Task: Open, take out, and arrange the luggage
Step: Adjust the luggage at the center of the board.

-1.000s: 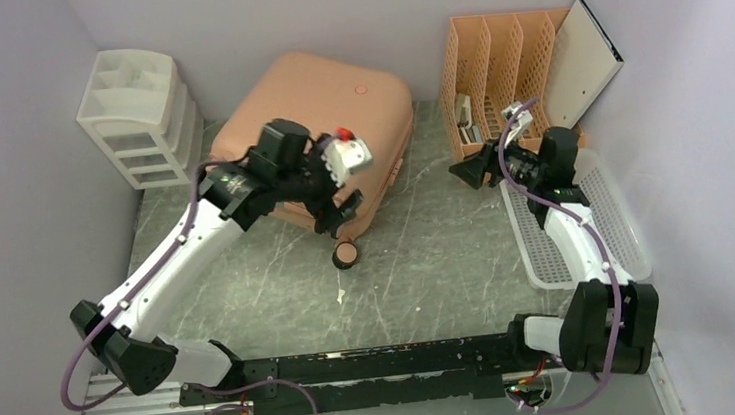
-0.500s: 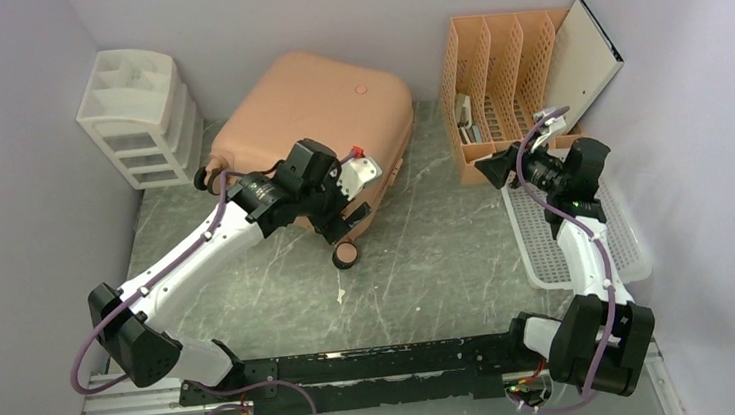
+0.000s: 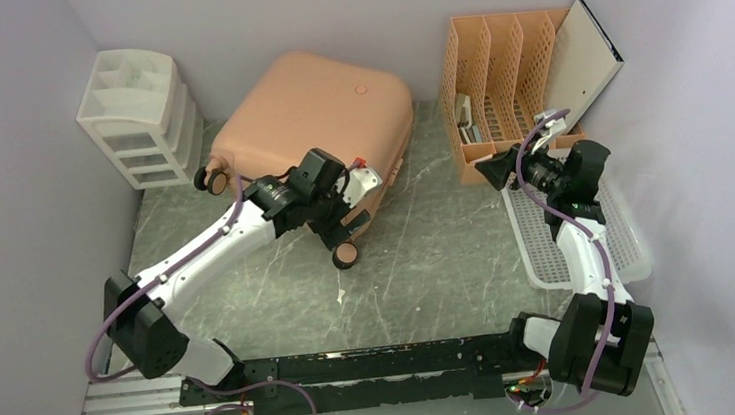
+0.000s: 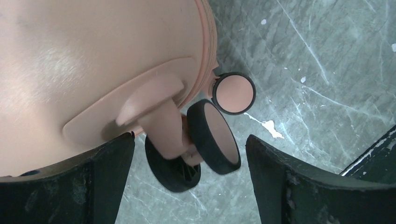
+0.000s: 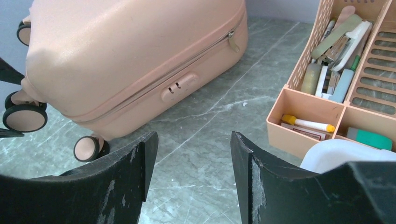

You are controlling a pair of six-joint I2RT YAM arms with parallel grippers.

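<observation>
The big salmon-pink hard-shell suitcase (image 3: 320, 106) lies flat on the grey marbled table (image 3: 429, 262), zip shut, its near corner right under the left end effector (image 4: 189, 149). That end effector stands wide, fingers either side of a black twin spinner wheel (image 4: 212, 137), with clear gaps both ways and nothing gripped. A second wheel (image 4: 233, 93) sits just beyond it. Across the table, the right end effector (image 5: 194, 158) hovers half spread and empty; the suitcase is ahead and to its left, well apart. The orange-tan slotted file rack (image 5: 308, 109), mostly empty but for some stationery, is close on its right, and a white perforated plastic tray (image 3: 627, 235) lies beneath that arm.
</observation>
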